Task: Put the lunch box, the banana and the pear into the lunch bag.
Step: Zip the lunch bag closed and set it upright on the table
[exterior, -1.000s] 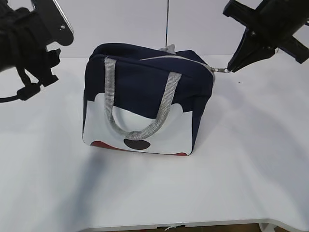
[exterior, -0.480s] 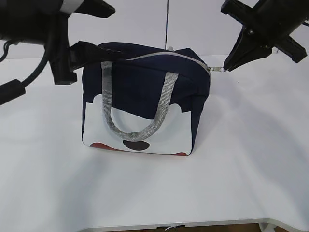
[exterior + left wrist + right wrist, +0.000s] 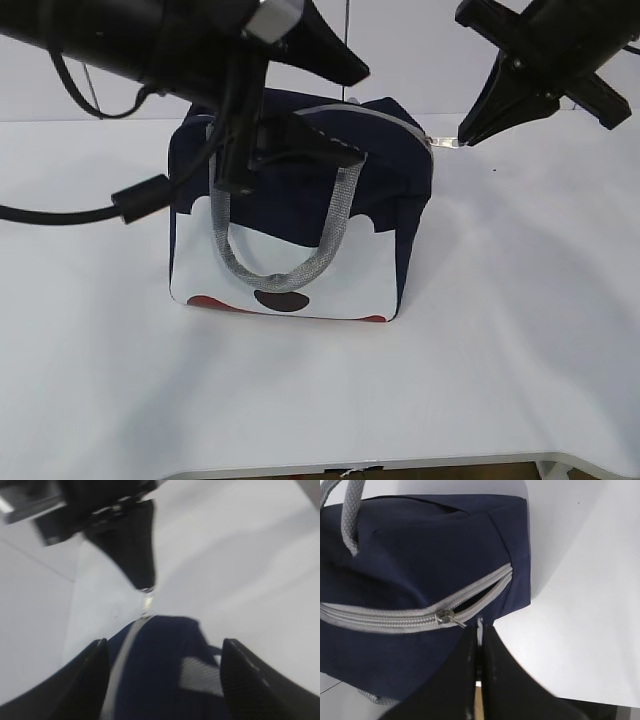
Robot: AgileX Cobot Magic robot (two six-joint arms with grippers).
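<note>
Two arms work over one lunch bag (image 3: 300, 215), which stands upright near the middle of the white table (image 3: 520, 330), its white-panelled face and a grey strap handle (image 3: 285, 255) toward the exterior camera. The right gripper (image 3: 462, 139) sits at about 2 o'clock from the bag, its fingers pressed together on the metal ring pull (image 3: 479, 628); in the right wrist view the zipper (image 3: 420, 611) shows a short gap open at its end, with the slider (image 3: 445, 616) just left of the closed fingertips. The left gripper (image 3: 335, 110) reaches over the bag's top from 10 o'clock, jaws spread wide with nothing between them, one finger (image 3: 87, 680) at each side of the navy top in the blurred left wrist view
</note>
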